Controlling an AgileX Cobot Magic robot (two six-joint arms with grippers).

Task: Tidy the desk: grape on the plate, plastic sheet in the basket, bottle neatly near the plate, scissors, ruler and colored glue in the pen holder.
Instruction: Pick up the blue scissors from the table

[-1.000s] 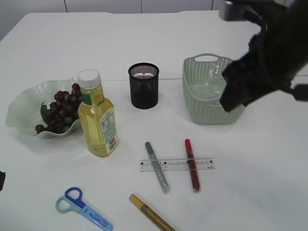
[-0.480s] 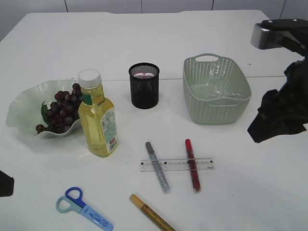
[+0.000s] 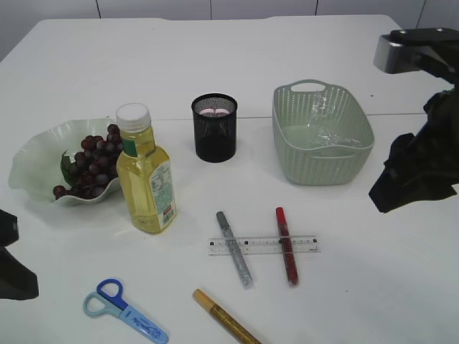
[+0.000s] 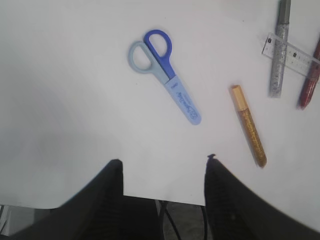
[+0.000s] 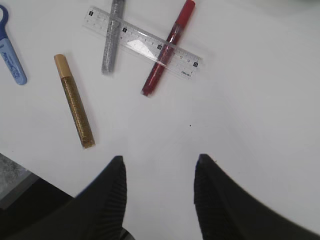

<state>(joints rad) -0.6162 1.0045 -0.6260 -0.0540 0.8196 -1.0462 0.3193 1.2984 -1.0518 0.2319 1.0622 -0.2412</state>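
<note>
1. Left arm has crept further in at the table's [image 3: 401,287] near-left corner; right arm has retreated from the basket [image 3: 322,168].
2. Both claws, left claw [image 4: 162,167] and right claw [image 5: 159,165], gape empty.
3. Scissors [image 4: 165,75] lie flat ahead; I'd pinch across the sheath squarely.

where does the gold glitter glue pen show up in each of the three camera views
Exterior view: gold glue pen at the bottom edge, right of the scissors.
Left wrist view: right of centre, right of the scissors.
Right wrist view: left side, below the ruler.
Shared landmark: the blue scissors, beside the pen in all three.
</note>
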